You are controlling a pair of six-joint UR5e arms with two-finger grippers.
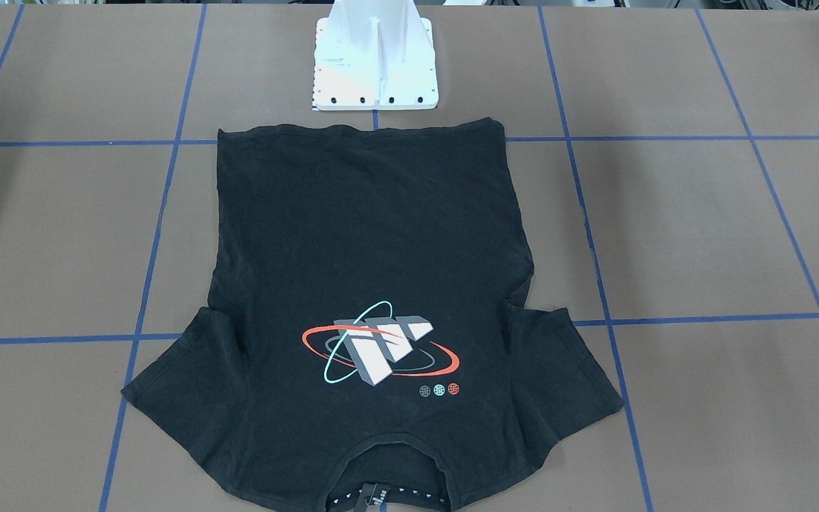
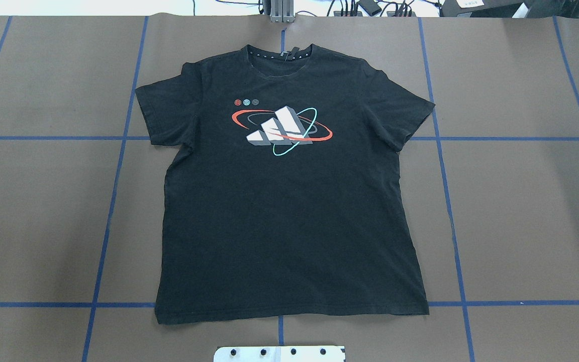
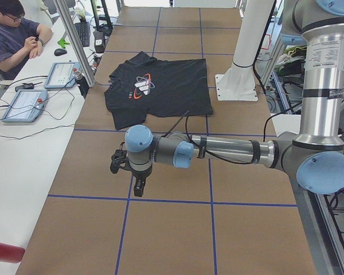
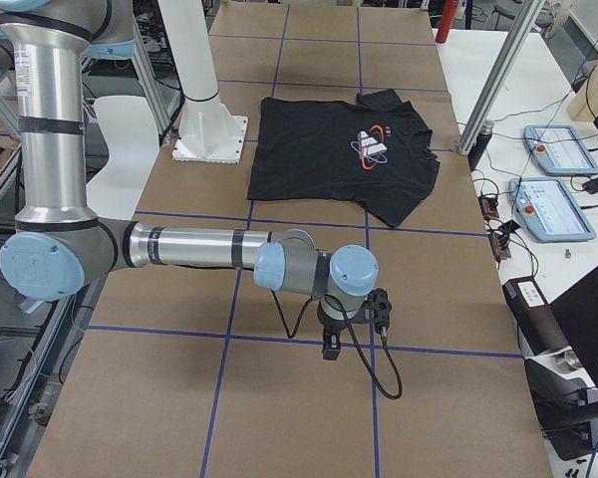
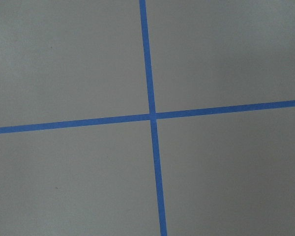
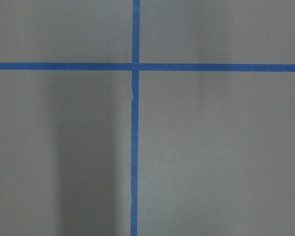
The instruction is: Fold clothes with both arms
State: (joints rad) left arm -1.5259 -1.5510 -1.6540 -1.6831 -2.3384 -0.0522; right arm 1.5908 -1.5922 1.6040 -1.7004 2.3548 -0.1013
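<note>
One black short-sleeved fabric T-shirt lies spread flat, front up, on the brown paper-covered table marked with blue tape lines. Its hem sits just beside the white pedestal base and its collar lies on the side away from that base. We see its white-grey block logo with red and teal rings on the chest, and both sleeves are spread outward. To the robot's left of the pedestal base and well apart from it, the grey left arm with light-blue joint caps stretches level above bare paper. Its black two-finger left gripper points down, clear of the T-shirt. To the robot's right of the base, the matching grey right arm does the same, with the black right gripper aimed at the paper. Both grippers show only in the side views, so we cannot tell how far either is parted, but nothing is pinched. Each wrist camera shows only brown paper and a tape crossing. Across the table from the pedestal base, a person sits at a white bench.
</note>
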